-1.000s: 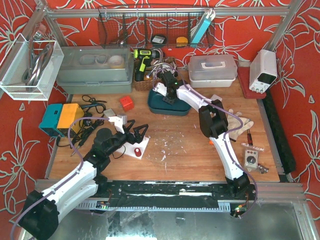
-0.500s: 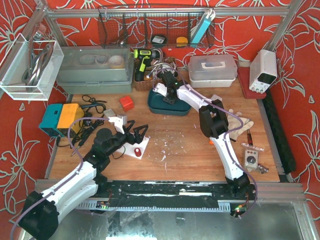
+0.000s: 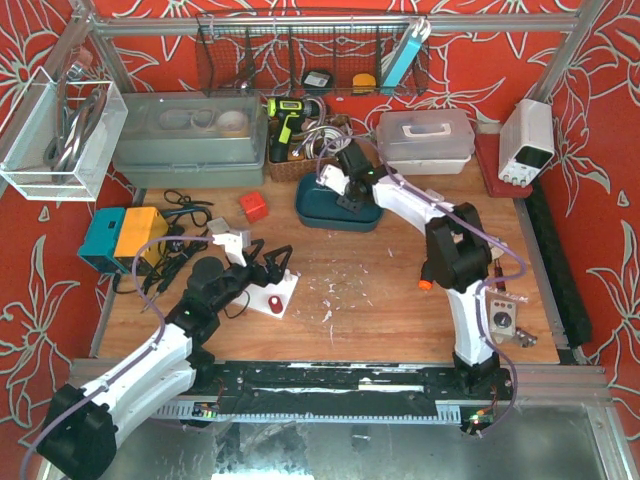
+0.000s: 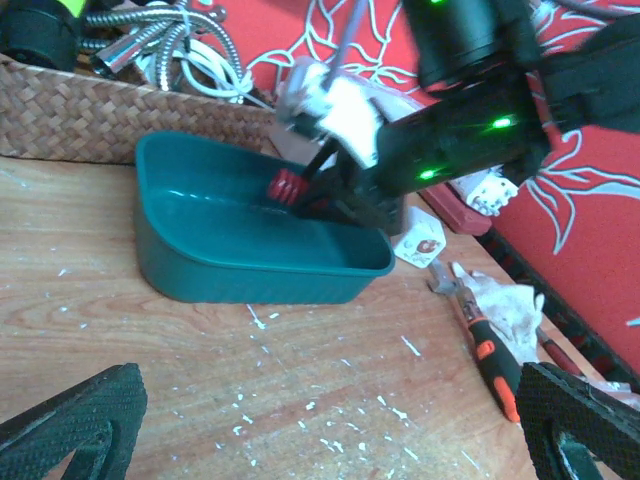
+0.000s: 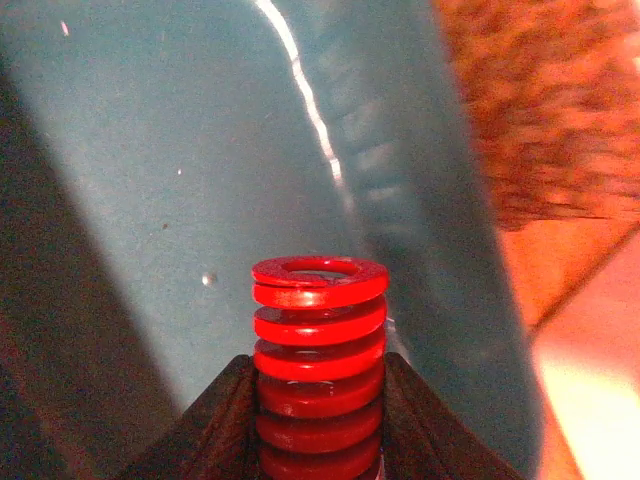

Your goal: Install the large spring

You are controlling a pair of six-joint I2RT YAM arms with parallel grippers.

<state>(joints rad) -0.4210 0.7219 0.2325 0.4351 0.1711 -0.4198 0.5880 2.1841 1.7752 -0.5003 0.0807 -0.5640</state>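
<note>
The large red coil spring (image 5: 320,340) is gripped between my right gripper's (image 5: 320,420) black fingers, its upper coils sticking out past the tips. It hangs inside the teal tray (image 3: 318,213) at the back centre of the table. The left wrist view also shows the spring (image 4: 288,186), the tray (image 4: 240,265) and the right gripper (image 4: 318,192) reaching into it. My left gripper (image 3: 272,262) is open and empty, its pads (image 4: 70,425) wide apart over bare wood. It hovers just behind a white fixture plate (image 3: 285,290) with a red peg (image 3: 274,303).
A wicker basket (image 4: 90,115) of hoses stands behind the tray. An orange-handled tool (image 4: 490,355) and a cloth glove (image 3: 478,250) lie to the right. A red cube (image 3: 253,206) and a teal-orange box (image 3: 122,238) are at the left, with cables beside them.
My right arm has swung its elbow to the right, and its gripper has shifted a little right over the teal tray, still shut on the spring. My left arm has barely moved.
</note>
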